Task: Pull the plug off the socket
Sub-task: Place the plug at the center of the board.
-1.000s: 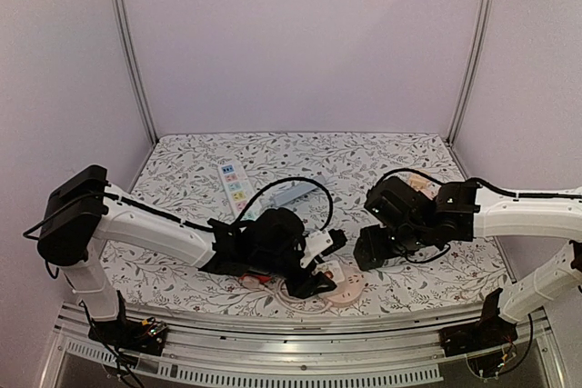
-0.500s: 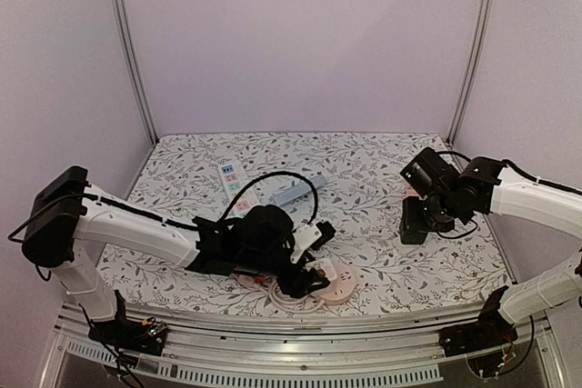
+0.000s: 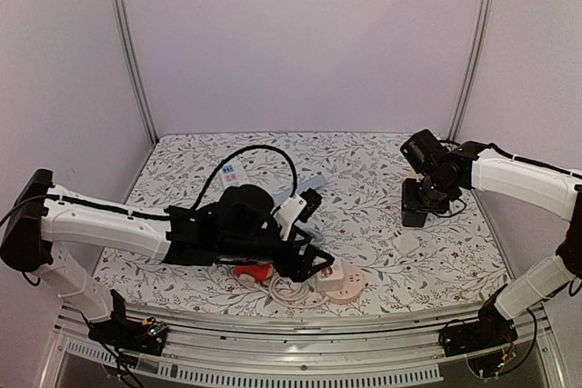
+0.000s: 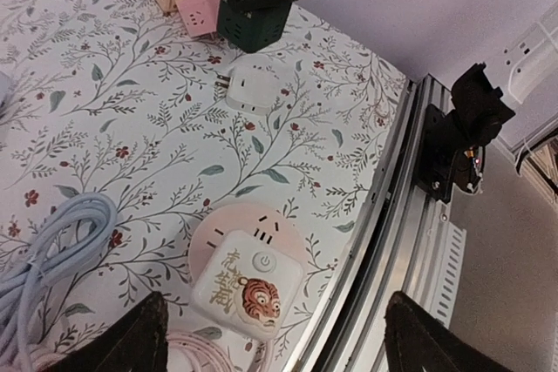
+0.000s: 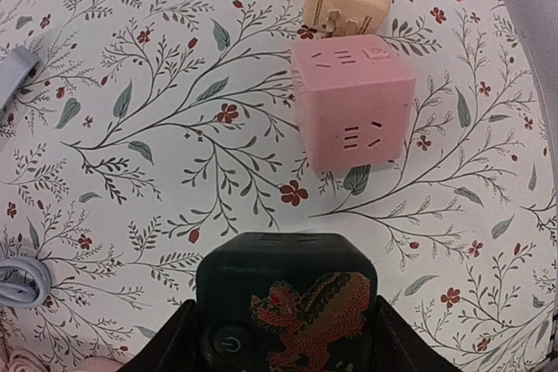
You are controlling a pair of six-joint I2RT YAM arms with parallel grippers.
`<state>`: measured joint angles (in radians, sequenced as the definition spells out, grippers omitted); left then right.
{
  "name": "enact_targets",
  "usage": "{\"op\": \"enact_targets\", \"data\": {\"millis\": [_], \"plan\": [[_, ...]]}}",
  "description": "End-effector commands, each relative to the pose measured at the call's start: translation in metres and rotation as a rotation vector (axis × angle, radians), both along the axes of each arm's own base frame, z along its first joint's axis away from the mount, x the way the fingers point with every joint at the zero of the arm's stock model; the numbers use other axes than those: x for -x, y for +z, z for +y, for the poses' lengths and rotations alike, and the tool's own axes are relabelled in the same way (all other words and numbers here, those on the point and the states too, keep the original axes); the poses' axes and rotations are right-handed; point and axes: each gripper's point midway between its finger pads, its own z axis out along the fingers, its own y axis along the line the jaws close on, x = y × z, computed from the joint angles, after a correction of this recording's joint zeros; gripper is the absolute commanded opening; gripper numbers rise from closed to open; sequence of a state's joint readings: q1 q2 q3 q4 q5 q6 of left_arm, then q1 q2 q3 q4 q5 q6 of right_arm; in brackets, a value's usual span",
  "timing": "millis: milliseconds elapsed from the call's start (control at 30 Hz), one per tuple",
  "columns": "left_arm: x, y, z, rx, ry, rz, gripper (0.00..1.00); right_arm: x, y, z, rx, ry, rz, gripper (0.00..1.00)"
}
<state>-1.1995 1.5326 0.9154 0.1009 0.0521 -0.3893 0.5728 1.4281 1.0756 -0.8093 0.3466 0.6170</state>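
Left gripper jaws wide apart over the white tiger block near front; right gripper jaws clamped on dark green cube, far right.

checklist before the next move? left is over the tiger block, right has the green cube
1. Left gripper open: ok.
2. Tiger block lined up between the left fingers: ok, it sits on the pink socket.
3. Right gripper holds green cube: ok.
4. White plug out of any socket: ok, loose on the table, prongs bare.
5. Cable clear of left fingers: cannot tell, it runs close by one.
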Motion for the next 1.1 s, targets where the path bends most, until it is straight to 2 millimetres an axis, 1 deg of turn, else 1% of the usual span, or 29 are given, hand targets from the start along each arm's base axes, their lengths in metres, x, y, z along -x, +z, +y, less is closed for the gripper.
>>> {"op": "enact_targets", "data": {"millis": [0,67,100,200,300,400,467,567,767,933,1067], "plan": [[-0.023,0.007,0.028,-0.008,0.171,0.041,0.84,-0.026,-0.004,0.019,-0.018,0.046,-0.014,0.03],[-0.033,0.01,0.04,0.0,0.232,0.058,0.84,-0.032,-0.01,0.023,-0.011,0.05,-0.004,0.03],[-0.035,0.008,0.049,-0.01,0.257,0.075,0.85,-0.035,-0.015,0.024,-0.003,0.05,0.005,0.03],[-0.044,0.009,0.066,0.003,0.323,0.11,0.85,-0.042,-0.021,0.025,0.011,0.047,0.01,0.04],[-0.052,0.01,0.082,0.028,0.381,0.143,0.86,-0.047,-0.029,0.025,0.025,0.045,0.028,0.1],[-0.056,0.008,0.095,0.032,0.423,0.157,0.86,-0.051,-0.038,0.024,0.037,0.039,0.051,0.12],[-0.056,0.007,0.102,0.023,0.436,0.156,0.87,-0.053,-0.044,0.021,0.04,0.032,0.064,0.17],[-0.055,0.008,0.106,0.013,0.433,0.147,0.87,-0.055,-0.051,0.019,0.05,0.028,0.079,0.25],[-0.056,0.007,0.11,0.0,0.436,0.155,0.87,-0.056,-0.057,0.019,0.052,0.031,0.097,0.42],[-0.058,0.007,0.109,-0.004,0.434,0.16,0.87,-0.058,-0.055,0.022,0.039,0.032,0.095,0.58],[-0.06,0.013,0.109,-0.024,0.43,0.15,0.87,-0.058,-0.049,0.024,0.027,0.047,0.085,0.7]]}}
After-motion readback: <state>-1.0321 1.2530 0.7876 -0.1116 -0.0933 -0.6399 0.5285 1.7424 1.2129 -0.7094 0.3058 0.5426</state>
